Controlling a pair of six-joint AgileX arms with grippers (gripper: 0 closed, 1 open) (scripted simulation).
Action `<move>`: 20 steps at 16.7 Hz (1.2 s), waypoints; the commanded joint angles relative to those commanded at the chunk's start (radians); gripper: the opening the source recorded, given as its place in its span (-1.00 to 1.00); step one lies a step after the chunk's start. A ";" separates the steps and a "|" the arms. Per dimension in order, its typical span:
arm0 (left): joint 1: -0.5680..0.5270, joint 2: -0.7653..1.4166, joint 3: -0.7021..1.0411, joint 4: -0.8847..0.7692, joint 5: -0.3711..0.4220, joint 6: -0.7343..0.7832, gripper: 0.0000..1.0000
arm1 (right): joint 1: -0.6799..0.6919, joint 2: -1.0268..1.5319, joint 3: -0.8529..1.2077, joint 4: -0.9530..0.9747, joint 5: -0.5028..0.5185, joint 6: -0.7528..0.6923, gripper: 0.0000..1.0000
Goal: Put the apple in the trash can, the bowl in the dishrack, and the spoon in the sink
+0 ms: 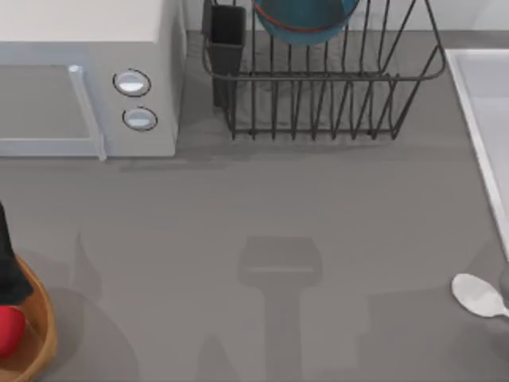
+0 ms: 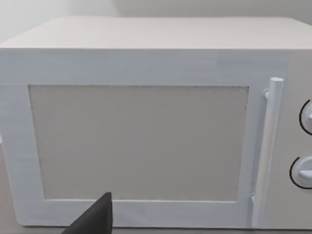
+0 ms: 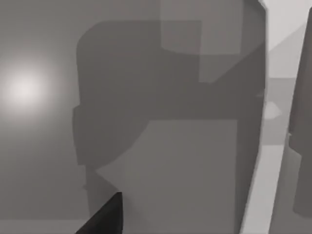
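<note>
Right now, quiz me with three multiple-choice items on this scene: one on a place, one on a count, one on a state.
1. Where is the small white spoon?
A. on the grey table near its right edge
B. in the black wire dishrack
C. on the white microwave

2. How many round knobs does the microwave show?
A. one
B. two
C. four

3. What does the tan-orange round trash can hold?
A. a teal-blue bowl
B. nothing
C. a red apple

Answers: 1 A, it lies on the tabletop below the pale sink; 2 B, two knobs stacked beside the door; 3 C, red fruit sits inside the rim.
</note>
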 joint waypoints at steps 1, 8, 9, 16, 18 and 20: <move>0.000 0.000 0.000 0.000 0.000 0.000 1.00 | 0.000 0.000 0.000 0.000 0.000 0.000 0.55; 0.000 0.000 0.000 0.000 0.000 0.000 1.00 | 0.000 0.000 0.000 0.000 0.000 0.000 -0.51; 0.000 0.000 0.000 0.000 0.000 0.000 1.00 | 0.000 0.000 0.000 0.000 0.000 0.000 -0.66; 0.000 0.000 0.000 0.000 0.000 0.000 1.00 | 0.000 0.000 0.000 0.000 0.000 0.000 -1.00; 0.000 0.000 0.000 0.000 0.000 0.000 1.00 | 0.000 0.000 0.000 0.000 0.000 0.000 -1.00; 0.000 0.000 0.000 0.000 0.000 0.000 1.00 | -0.001 -0.070 0.043 -0.101 -0.014 0.017 -1.00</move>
